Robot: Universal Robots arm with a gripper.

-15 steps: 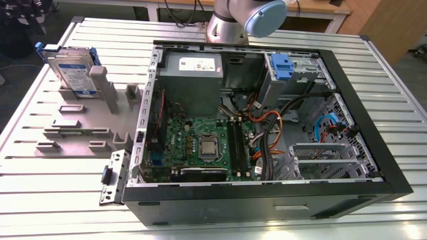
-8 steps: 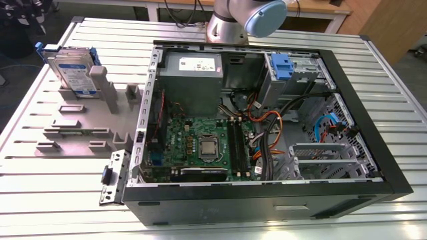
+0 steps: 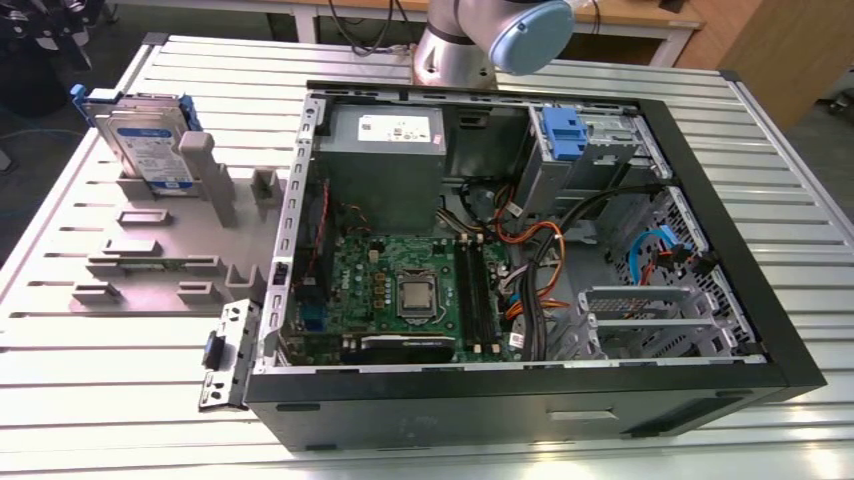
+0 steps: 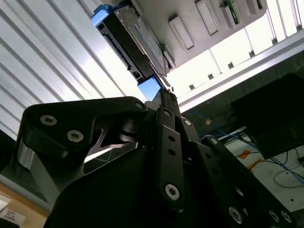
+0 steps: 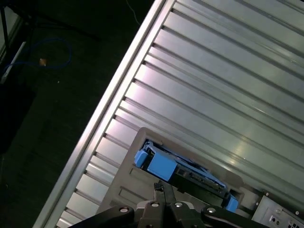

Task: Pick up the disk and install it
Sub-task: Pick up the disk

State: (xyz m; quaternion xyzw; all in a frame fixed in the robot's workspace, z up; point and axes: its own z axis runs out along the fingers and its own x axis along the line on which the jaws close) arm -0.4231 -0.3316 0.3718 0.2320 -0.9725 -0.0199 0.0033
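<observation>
Exterior view is showing a slatted metal table (image 3: 80, 400) with an open computer case (image 3: 787, 330) lying across the centre and right of the frame. In the upper left of the frame the disk (image 3: 144, 140) is standing on edge in a grey rack (image 3: 200, 215), outside the case and well apart from the blue-latched drive cage (image 3: 587, 135) in the case's upper right corner. The robot arm (image 3: 494, 35) is entering at the top centre of the frame. In the first wrist view the gripper (image 5: 161, 189) is pointing toward the disk (image 5: 187, 173), which is presenting its thin upper edge with a blue rail (image 5: 159, 164) capping one end. The long axis of that edge is running at a slant, seemingly closer to the direction in which the fingers part than square to it. In the second wrist view the gripper (image 4: 164, 89) is appearing side-on, and the disk (image 4: 133, 40) is sitting out beyond the fingertips, not touching them. The fingers are pressing together tip to tip and are gripping nothing. Judging from this, the pickup is not yet made and the disk is sitting in its rack, uninstalled.
</observation>
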